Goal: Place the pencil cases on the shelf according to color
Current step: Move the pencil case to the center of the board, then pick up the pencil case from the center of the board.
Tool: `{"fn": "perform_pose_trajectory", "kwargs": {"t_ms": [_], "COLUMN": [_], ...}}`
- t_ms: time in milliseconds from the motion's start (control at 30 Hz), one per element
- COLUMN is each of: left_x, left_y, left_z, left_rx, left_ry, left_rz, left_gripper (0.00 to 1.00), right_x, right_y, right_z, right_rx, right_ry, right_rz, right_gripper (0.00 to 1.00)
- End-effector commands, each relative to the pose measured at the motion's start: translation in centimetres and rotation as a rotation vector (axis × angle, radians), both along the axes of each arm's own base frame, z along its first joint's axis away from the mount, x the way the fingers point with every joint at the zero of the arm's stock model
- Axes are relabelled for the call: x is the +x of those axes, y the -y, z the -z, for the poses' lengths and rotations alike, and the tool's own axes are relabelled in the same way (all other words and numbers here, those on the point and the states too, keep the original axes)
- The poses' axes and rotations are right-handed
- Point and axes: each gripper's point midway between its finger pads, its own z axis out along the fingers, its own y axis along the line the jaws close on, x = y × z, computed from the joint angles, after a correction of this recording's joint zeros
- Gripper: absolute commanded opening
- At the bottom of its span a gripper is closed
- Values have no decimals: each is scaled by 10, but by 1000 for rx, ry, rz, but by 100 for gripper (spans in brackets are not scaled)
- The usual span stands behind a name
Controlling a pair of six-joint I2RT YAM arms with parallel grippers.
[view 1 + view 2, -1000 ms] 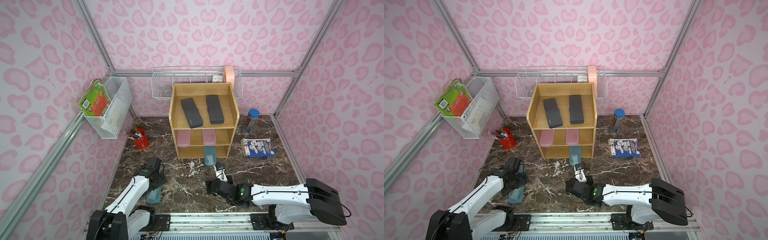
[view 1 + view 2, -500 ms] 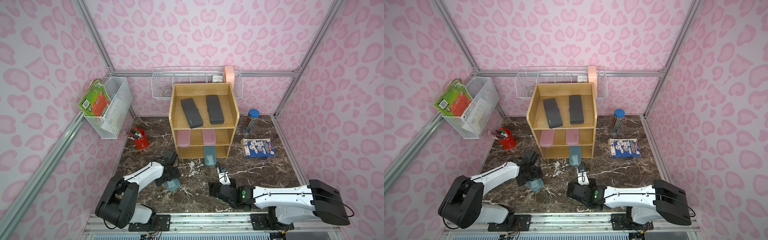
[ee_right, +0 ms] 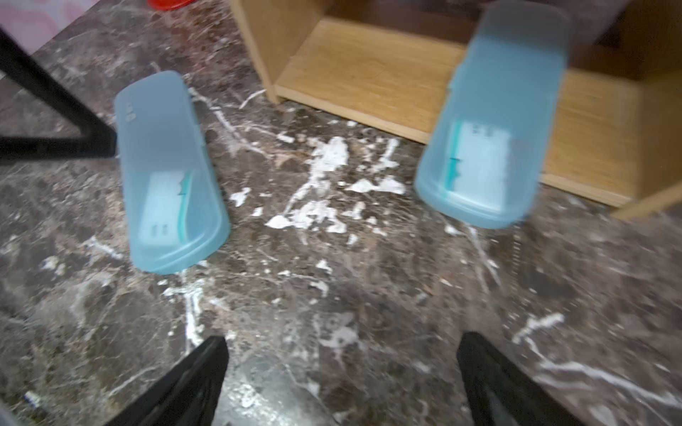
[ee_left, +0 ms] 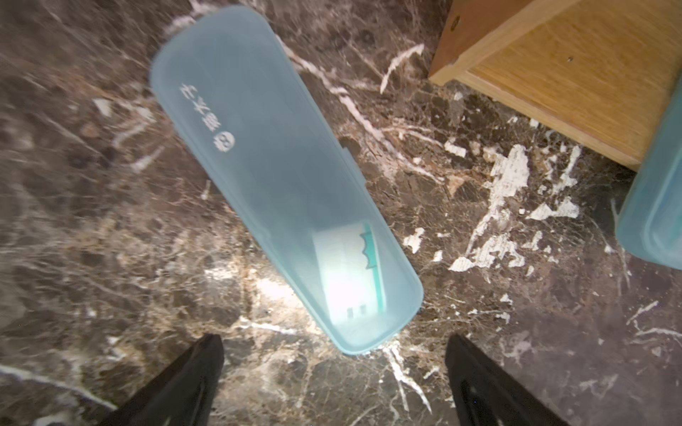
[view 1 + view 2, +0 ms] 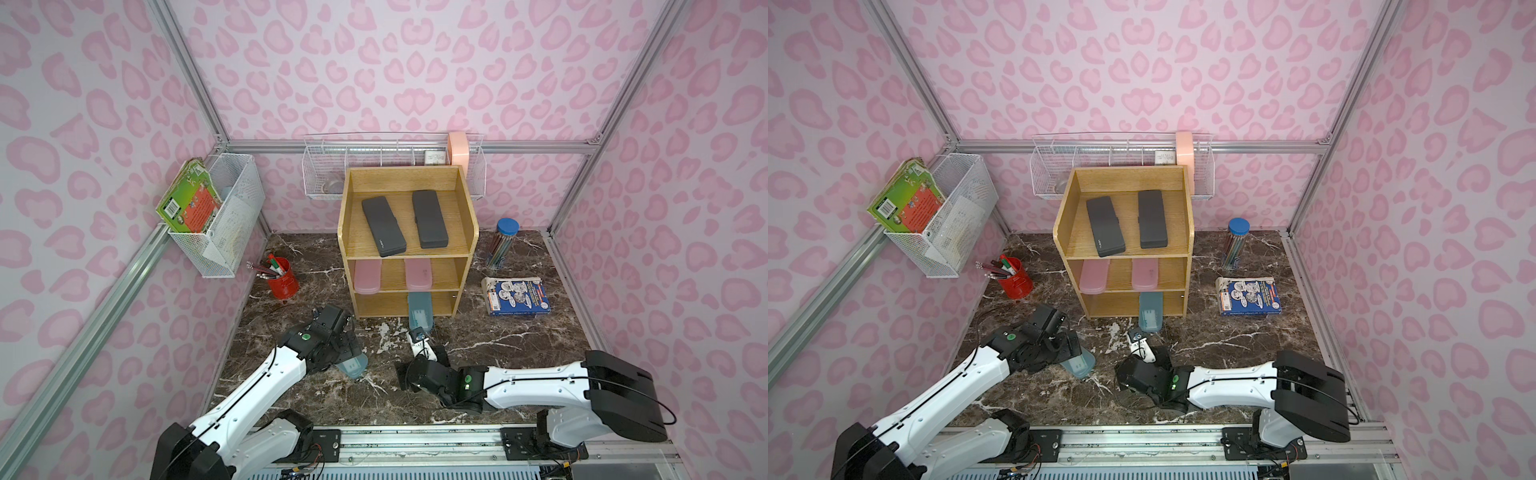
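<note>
The wooden shelf (image 5: 467,232) stands at the back middle. Two black pencil cases (image 5: 383,226) (image 5: 429,219) lie on its top tier and two pink ones (image 5: 368,276) (image 5: 419,274) on the middle tier. One teal case (image 5: 419,309) (image 3: 491,121) sticks halfway out of the bottom tier. The other teal case (image 5: 352,365) (image 4: 273,177) lies flat on the marble floor, left of the shelf front. My left gripper (image 4: 334,369) hovers open just behind its labelled end, with nothing between the fingers. My right gripper (image 3: 343,354) is open and empty over bare floor in front of the shelf.
A red pen cup (image 5: 283,282) stands left of the shelf. To its right are a clear pencil tube with a blue lid (image 5: 503,245) and a blue box (image 5: 517,297). White wire baskets (image 5: 220,216) (image 5: 390,166) hang on the walls.
My left arm swung right from the front left toward the shelf, and the floor teal case shifted right with it. The right arm moved slightly left.
</note>
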Motion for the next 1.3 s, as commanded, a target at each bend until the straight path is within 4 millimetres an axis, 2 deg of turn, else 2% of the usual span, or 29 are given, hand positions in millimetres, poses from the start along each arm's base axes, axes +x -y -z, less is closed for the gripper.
{"fn": "perform_pose_trajectory", "kwargs": {"t_ms": [0,67,167,500,800,1033,1267], "left_x": [-9,-8,-6,-10,-9,-6,-5], "left_y": [-34,-41,-49,-82,-88,-89,-88], "left_z": [-5,-4,-2,-8,-12,-21,-19], "left_rx": [127,93,40,75,94,88,78], "left_ry": [1,19,54,179,191,228,227], "left_rz": [-19,-57,-129,-289,-305,-319,-315], "left_gripper": [99,99,99,99,99,99,99], "right_x": [-14,-22,-27,-17,2,7,6], "right_y": [-57,-82,-103,-130,-138,-145,-145], "right_z": [-13,-7,7,35,54,78,99], "right_rx": [65,52,13,-65,-100,-119,-118], "right_ry": [22,-8,-33,-17,18,12,-9], "right_rz": [-229,-345,-448,-520,-459,-433,-422], "right_gripper": [100,100,100,100,99,100,99]}}
